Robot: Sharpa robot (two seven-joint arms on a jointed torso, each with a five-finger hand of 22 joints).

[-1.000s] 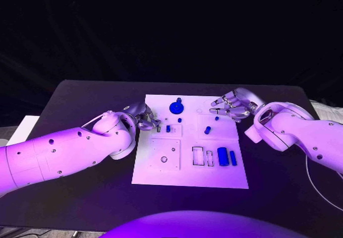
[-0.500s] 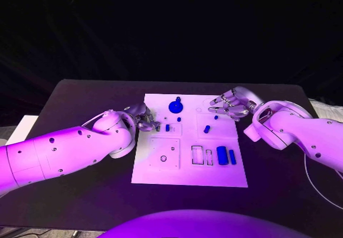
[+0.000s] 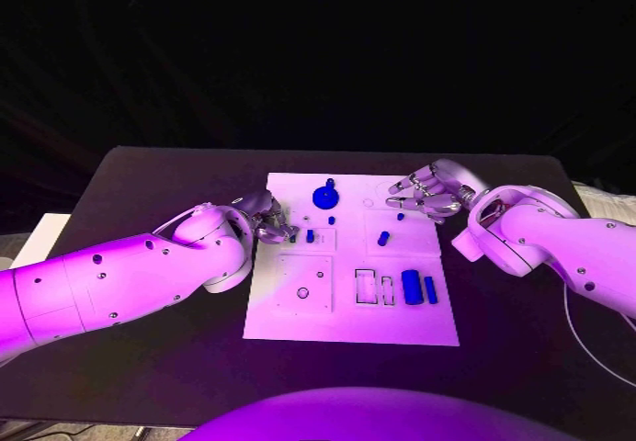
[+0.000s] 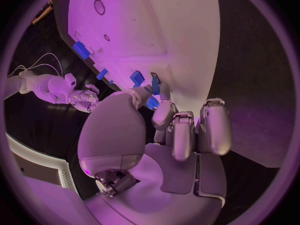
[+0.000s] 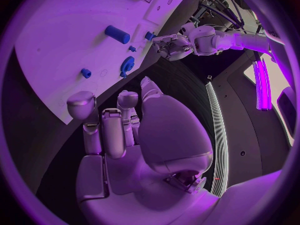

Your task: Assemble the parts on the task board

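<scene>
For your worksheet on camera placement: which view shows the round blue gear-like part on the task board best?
The head view: the round blue part shows whole near the task board's far edge. The right wrist view shows it edge-on; in the left wrist view I cannot pick it out.

Hardly anything differs from a second ago. The left hand (image 3: 266, 219) sits a touch nearer the robot, by the far half of the task board's left edge; the small blue part (image 3: 311, 236) just beside its fingertips lies as before. The right hand (image 3: 426, 195) keeps its place.
</scene>
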